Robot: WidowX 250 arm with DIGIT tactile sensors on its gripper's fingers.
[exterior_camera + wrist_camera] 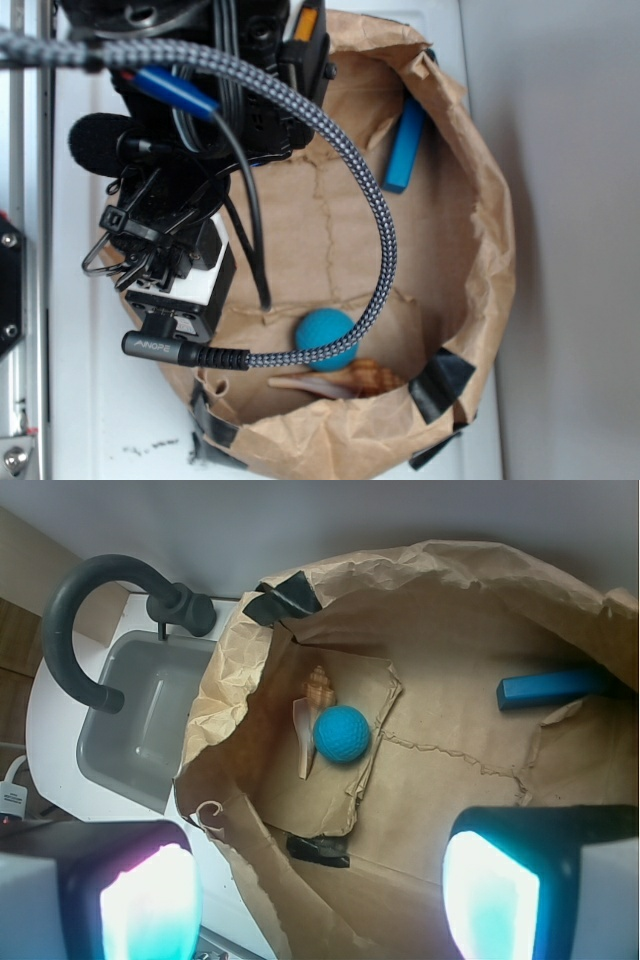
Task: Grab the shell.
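One crumpled brown paper bag (470,200) takes up most of both views, its rolled rim patched with black tape, its floor creased and torn along a few lines. Beside it in the wrist view sits one grey sink basin (140,720) with one dark curved faucet (80,610). Above the bag hangs the gripper (320,880), wrapped in cables, one of them a braided grey-and-white cord (375,200). Its two fingers (150,900), glowing teal-white, stand wide apart with nothing between them. Inside the bag lie three things. One flat blue rectangular block (405,145) leans against the far wall, well apart from the others. One round teal ball (325,338) has a dimpled surface. Touching it, against the bag wall, lies the single shell (345,381), a pointed spiral, cream with brown-orange stripes on its wider end.
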